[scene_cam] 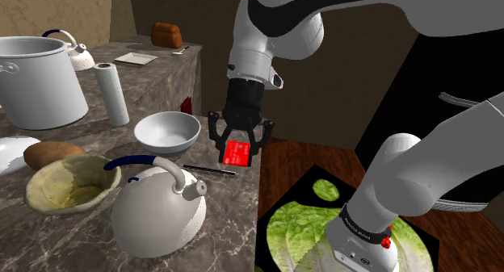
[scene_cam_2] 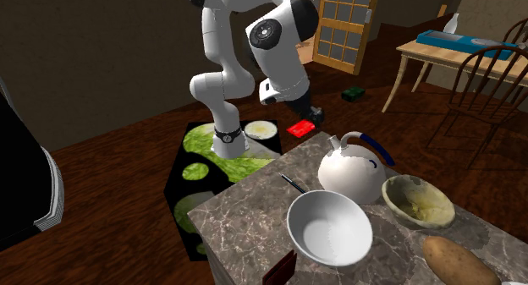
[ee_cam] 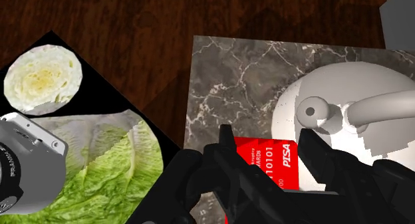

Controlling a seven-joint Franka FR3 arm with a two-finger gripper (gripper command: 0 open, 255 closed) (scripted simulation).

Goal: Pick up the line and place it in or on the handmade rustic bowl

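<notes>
Gripper clamped on red card, hanging just beside kettle, too low, I reckon, to clear it. Rough yellowish bowl sits just beyond kettle.

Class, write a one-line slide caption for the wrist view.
Gripper clasps a red card, with a white kettle on the counter below.
</notes>
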